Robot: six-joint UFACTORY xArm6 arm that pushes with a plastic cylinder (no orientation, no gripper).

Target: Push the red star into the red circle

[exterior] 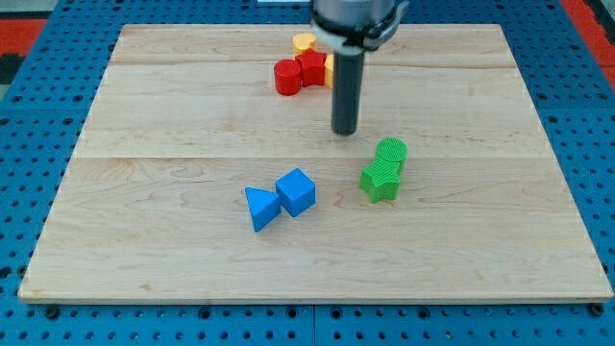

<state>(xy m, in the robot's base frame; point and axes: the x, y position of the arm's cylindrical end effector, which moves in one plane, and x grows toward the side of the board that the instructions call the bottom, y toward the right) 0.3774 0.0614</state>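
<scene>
**Inspector:** What carried the blocks?

**Assistant:** A pale wooden surface (192,240), made of planks with visible grain and seams running across the view. It lay on a blue perforated board (29,144).

**Inspector:** The arm?

**Assistant:** There was no claw on this rig, so no open or closed state could be recorded. The arm ended in a smooth dark round rod (346,91). My tip (345,132) stood on bare wood, below and to the right of the red cluster and above and to the left of the green pair, touching neither.

**Inspector:** The task pieces?

**Assistant:** The red circle (287,77), a squat cylinder, sat near the view's top, left of the rod. The red star (311,68) touched its right side; its points were not hidden by the rod, so the shape was easy to make out. A yellow block (305,42), rounded, lay just behind them at the top. Another yellow edge (329,69) showed beside the rod, shape unclear.

**Inspector:** Others?

**Assistant:** A ribbed green cylinder (392,151) touched a ribbed green star-like block (381,180) below it. A blue triangle (260,208) and a blue cube (296,191) sat touching, towards the view's bottom.
</scene>
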